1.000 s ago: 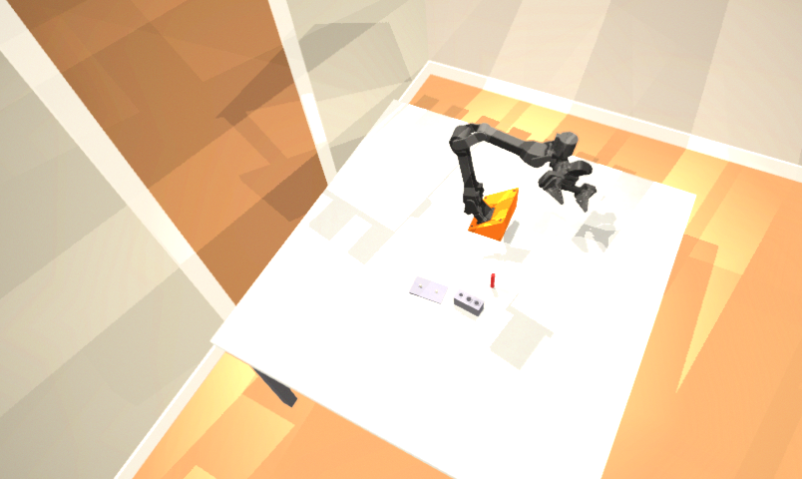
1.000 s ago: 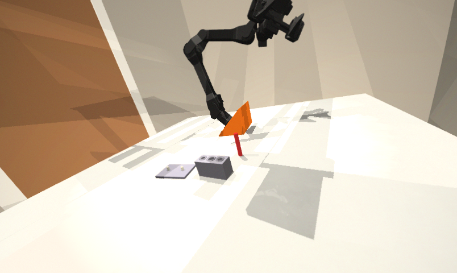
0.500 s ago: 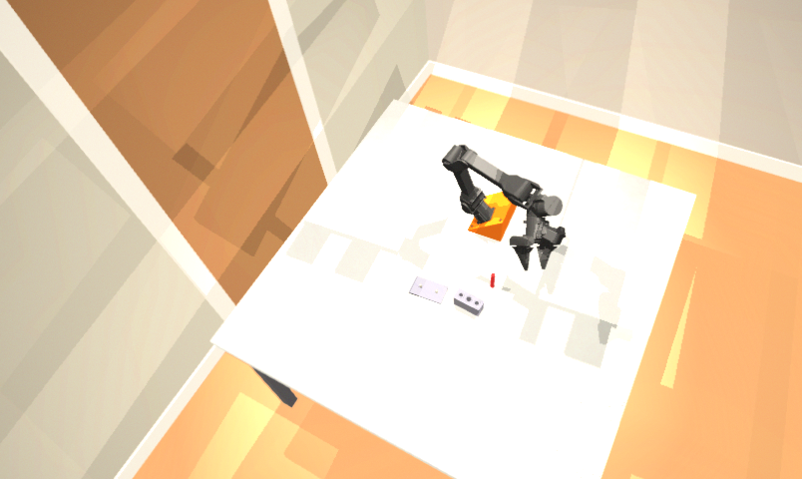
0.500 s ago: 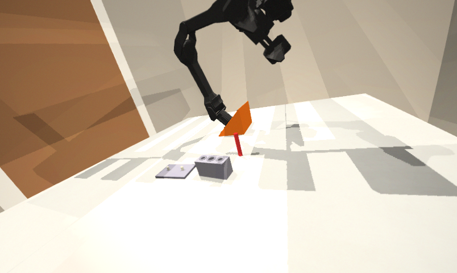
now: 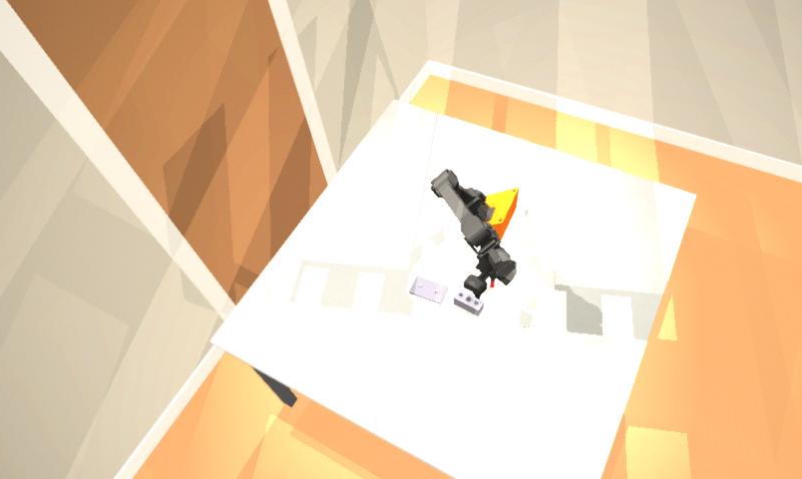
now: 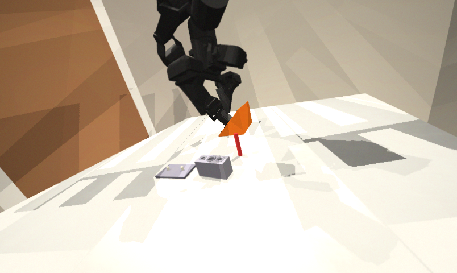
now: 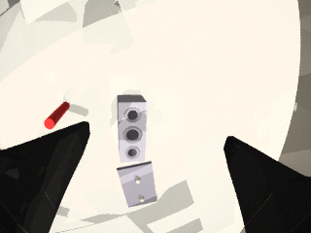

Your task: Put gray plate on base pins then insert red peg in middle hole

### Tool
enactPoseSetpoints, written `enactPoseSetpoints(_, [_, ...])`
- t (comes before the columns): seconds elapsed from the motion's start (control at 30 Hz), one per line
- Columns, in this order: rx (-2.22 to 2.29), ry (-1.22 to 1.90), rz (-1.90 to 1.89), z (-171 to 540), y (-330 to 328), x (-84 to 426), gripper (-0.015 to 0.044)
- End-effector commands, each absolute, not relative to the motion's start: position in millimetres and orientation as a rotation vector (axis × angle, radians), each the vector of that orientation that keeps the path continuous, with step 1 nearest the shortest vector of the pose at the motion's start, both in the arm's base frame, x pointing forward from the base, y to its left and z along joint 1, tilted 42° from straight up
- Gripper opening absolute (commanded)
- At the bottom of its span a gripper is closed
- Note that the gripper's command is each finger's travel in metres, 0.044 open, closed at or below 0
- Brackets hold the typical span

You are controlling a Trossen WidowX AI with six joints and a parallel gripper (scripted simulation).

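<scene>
The gray plate (image 5: 468,305) (image 6: 213,169) (image 7: 123,124) is a thick block with three holes in its top. It stands on the table beside the base, off its pins. The base (image 5: 427,293) (image 6: 174,173) (image 7: 128,186) is a flat gray slab with two small pale pins pointing up. The red peg (image 5: 492,283) (image 6: 237,145) (image 7: 57,116) stands upright near the plate, on the side away from the base. My gripper (image 6: 215,112) (image 7: 158,136) is wide open and empty, pointing down above them. In the wrist view the plate shows between the fingertips and the peg beyond the left one.
An orange wedge-shaped block (image 5: 503,208) (image 6: 239,121) is by the arm's foot, behind the peg in the exterior view. The white table (image 5: 512,385) (image 6: 224,230) bears shadows and bright patches. Its edges show in the top view.
</scene>
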State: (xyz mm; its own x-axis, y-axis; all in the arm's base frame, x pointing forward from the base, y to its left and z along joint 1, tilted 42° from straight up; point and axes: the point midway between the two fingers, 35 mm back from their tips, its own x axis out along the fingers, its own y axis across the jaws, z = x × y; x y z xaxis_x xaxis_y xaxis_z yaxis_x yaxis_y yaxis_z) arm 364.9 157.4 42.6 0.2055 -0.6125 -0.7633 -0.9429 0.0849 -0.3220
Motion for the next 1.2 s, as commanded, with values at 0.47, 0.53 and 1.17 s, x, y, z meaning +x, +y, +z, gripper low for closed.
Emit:
enactPoseSetpoints(0.47, [-1.506,1.790,0.578,19.9,66.7,358.7,0.0440])
enactPoseSetpoints(0.53, [-1.506,1.790,0.577,10.0,57.3,356.4,0.0440])
enactPoseSetpoints(1.17, [-1.507,1.791,0.576,-10.7,37.2,352.1,0.0440])
